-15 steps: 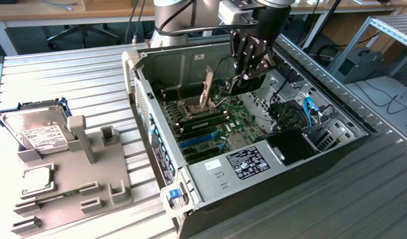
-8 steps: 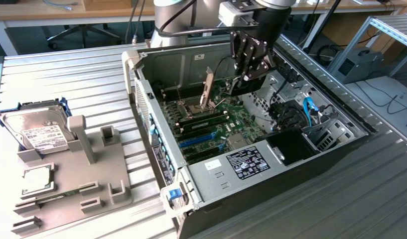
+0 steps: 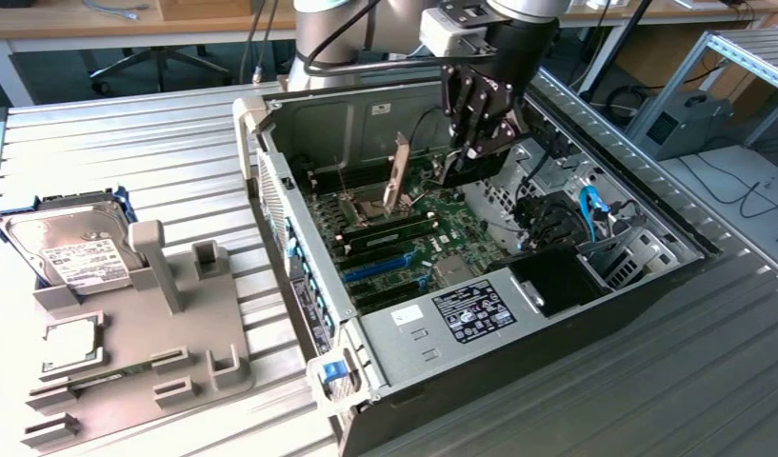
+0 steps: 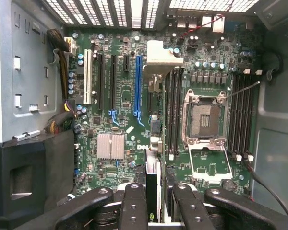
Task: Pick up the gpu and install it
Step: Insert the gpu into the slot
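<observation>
Ribbed grey metal tabletop (image 3: 134, 152) carries an open black tower computer case (image 3: 554, 381), lying on its side with its lid off. Inside it, the black two-fingered gripper (image 3: 471, 157) hangs above the green motherboard (image 4: 120, 124), its fingers clamped on the thin black gpu (image 4: 152, 184), seen edge-on from the wrist. The pick-up looks done and the seating step is in hand; that calls for squaring the card's edge over the long blue slot (image 4: 138, 84). Overhead is open; the case walls and the black cables (image 3: 541, 214) crowd the sides.

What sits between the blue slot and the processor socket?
Black memory slots lie between the blue slot and the processor socket, in the wrist view.
</observation>
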Motion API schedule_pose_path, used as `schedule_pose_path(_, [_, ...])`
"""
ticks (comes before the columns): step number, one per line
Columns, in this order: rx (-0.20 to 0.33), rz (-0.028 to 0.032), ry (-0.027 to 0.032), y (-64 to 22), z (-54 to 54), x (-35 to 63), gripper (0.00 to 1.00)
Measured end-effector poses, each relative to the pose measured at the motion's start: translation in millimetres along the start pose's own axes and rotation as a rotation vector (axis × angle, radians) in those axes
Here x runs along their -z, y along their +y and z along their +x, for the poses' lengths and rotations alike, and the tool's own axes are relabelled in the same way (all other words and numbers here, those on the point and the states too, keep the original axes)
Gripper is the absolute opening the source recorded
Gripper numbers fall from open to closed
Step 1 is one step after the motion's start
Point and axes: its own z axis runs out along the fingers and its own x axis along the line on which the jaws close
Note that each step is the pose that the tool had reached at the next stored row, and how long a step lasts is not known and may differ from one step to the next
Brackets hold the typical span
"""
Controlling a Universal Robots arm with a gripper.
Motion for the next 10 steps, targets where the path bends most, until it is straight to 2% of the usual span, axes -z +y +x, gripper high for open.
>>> schedule_pose_path(10, [0.000, -0.0001, 0.0013, 1.0, 4.7, -3.6, 0.26])
